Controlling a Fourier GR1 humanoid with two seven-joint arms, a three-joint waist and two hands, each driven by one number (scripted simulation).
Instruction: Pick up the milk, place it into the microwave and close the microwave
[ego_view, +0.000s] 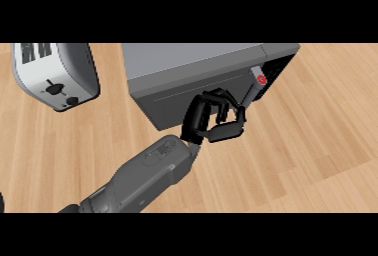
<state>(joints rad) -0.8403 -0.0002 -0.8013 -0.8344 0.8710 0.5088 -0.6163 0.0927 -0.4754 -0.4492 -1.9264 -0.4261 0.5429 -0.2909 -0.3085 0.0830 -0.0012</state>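
Grey forearm of the left arm comes in from the near left and slants up toward the middle. Its black left hand (215, 119) lies against the front of the microwave (193, 59). The fingers (199, 111) are bent over and touch the dark front panel, with the thumb on the near side. They are curled, and I cannot see anything held inside them.

Everything stands on a counter (310, 150) of pale wood, whose planks run slantwise from far left to near right. Nothing of the room beyond this top shows.

As for writing, none can be read. The only mark on the microwave is a round red button (260, 78) on a narrow strip at the right end of its front. On the toaster (77, 65) there are dark slots on top, plus a black lever (53, 88) and a small black knob (71, 101) on its near end.

Grey and box-shaped, the microwave has its long axis running left to right. Its front faces the near side and is turned a little to the right. Right of the button strip there is a dark area, and whether it is an opening I cannot tell.

No part of the milk is visible, so its place and the way it points cannot be told.

White and silver, the toaster sits at the far left, well apart from the hand and beside the microwave.
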